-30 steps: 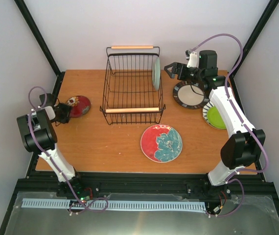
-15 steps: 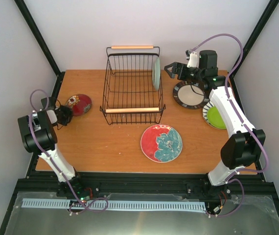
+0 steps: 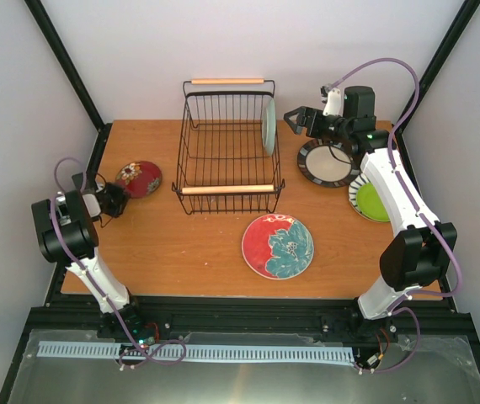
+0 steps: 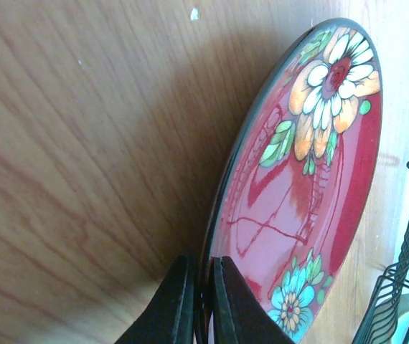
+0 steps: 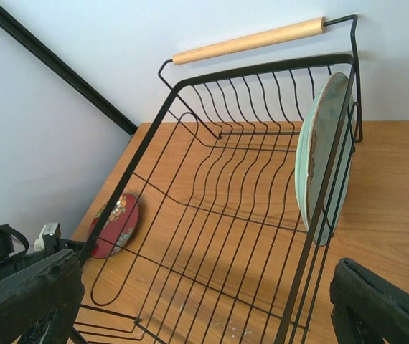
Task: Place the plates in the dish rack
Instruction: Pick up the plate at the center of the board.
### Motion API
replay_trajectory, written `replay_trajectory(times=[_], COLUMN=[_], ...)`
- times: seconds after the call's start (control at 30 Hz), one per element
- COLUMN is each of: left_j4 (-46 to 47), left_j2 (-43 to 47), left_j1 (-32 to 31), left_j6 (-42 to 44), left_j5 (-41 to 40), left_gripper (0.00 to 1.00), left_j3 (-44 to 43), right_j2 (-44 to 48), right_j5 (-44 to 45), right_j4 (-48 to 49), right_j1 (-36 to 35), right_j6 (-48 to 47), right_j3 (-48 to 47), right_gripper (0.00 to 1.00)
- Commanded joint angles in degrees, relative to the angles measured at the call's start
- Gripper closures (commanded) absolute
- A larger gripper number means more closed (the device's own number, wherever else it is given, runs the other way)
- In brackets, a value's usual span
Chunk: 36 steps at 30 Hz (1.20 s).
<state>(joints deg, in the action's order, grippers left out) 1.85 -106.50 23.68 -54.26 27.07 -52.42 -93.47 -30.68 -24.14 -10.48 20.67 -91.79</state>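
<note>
My left gripper (image 3: 115,199) (image 4: 203,261) is shut on the near rim of the small dark red floral plate (image 3: 139,178) (image 4: 298,186), which tilts up off the table at the far left. That plate also shows through the wires in the right wrist view (image 5: 115,224). The black wire dish rack (image 3: 227,189) (image 5: 248,41) stands at the back centre. A mint green plate (image 3: 269,126) (image 5: 319,150) stands on edge against its right wall. My right gripper (image 3: 297,119) (image 5: 204,308) hovers open just right of the rack, holding nothing.
A red plate with a teal flower (image 3: 278,246) lies flat in front of the rack. A black-rimmed cream plate (image 3: 326,163) and a lime green plate with a striped rim (image 3: 371,202) lie under the right arm. Black frame posts stand at the table's back corners.
The left gripper has closed onto the small red plate's rim, and the plate has tipped up and shifted slightly toward the rack. The right arm has not moved.
</note>
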Motion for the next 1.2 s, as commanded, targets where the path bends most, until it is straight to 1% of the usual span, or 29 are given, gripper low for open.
replay_trajectory(times=[0.0, 0.17, 0.5, 0.63, 1.07, 1.17], left_j4=[-6.4, -8.4, -11.0, -11.6, -13.1, -16.3], left_j2=[-0.2, 3.4, 11.3, 13.6, 25.4, 29.3], left_j1=[-0.7, -0.6, 2.8, 3.0, 3.0, 3.0], left_j6=[2.4, 3.4, 3.8, 4.1, 3.2, 3.5], left_j5=[-1.5, 0.2, 4.9, 6.2, 9.3, 9.2], left_gripper=[0.99, 0.99, 0.99, 0.99, 0.99, 0.99], left_j3=[2.4, 2.8, 4.4, 4.6, 11.2, 13.4], right_j2=[1.1, 0.6, -0.4, -0.5, 0.9, 1.4], right_j5=[-0.8, -2.0, -3.2, -3.5, -4.7, -5.1], right_j4=[1.6, 1.7, 0.7, 0.5, 0.0, 0.2], right_j1=[0.5, 0.5, 0.5, 0.5, 0.4, -0.1], right_j6=[0.4, 0.3, -1.8, -2.2, -3.8, -4.0], right_j3=[0.1, 0.2, -0.6, -0.5, 1.2, 1.7], right_gripper=[0.07, 0.07, 0.07, 0.07, 0.07, 0.07])
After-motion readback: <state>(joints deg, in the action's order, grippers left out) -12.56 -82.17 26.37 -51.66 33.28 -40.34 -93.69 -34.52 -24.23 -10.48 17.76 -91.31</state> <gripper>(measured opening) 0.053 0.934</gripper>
